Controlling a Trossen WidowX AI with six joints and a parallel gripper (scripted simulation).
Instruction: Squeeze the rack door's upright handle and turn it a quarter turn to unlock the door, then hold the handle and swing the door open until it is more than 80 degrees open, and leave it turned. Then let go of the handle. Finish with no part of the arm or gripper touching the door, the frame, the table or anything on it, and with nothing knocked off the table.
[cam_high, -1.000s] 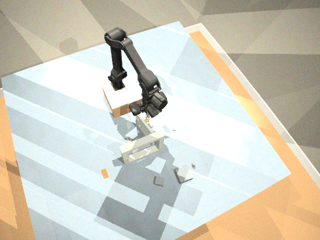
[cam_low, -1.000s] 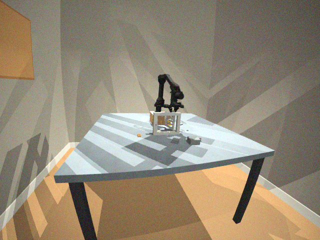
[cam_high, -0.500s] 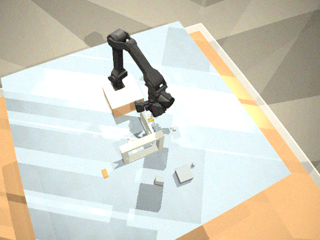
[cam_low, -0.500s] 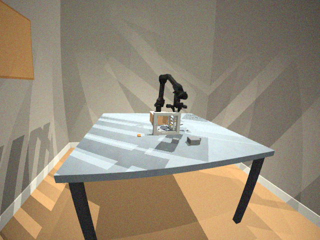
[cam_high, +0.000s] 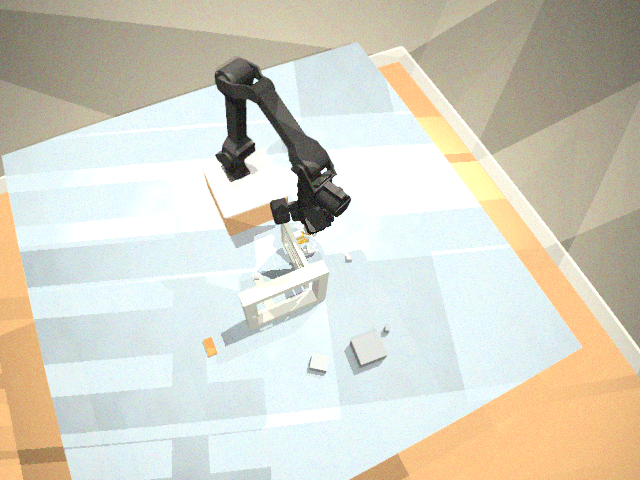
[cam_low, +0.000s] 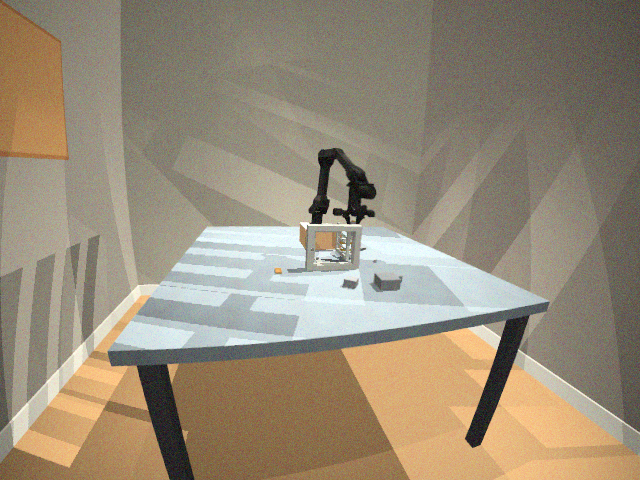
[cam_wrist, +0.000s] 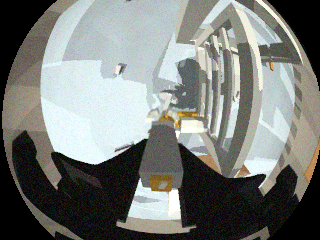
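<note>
The white frame (cam_high: 284, 284) (cam_low: 311, 248) stands on the table. Its slatted door (cam_high: 293, 249) (cam_wrist: 246, 95) stands wide open, roughly square to the frame, towards the arm's base. The handle (cam_high: 302, 239) (cam_wrist: 187, 115), with gold-coloured parts, sticks out from the door's side and looks turned from upright. My gripper (cam_high: 307, 240) (cam_wrist: 162, 144) points down beside the door's free end and is shut on the handle; its wrist hides part of the grip in the top view. The exact contact is small and partly hidden in the wrist view.
The arm's base block (cam_high: 250, 222) is close to the door's free end. A large grey block (cam_high: 368, 347) (cam_low: 387, 281), a small grey block (cam_high: 318, 363) (cam_low: 350, 283) and an orange piece (cam_high: 209, 346) (cam_low: 278, 270) lie beyond the frame. A small white piece (cam_high: 348, 257) lies right of the door.
</note>
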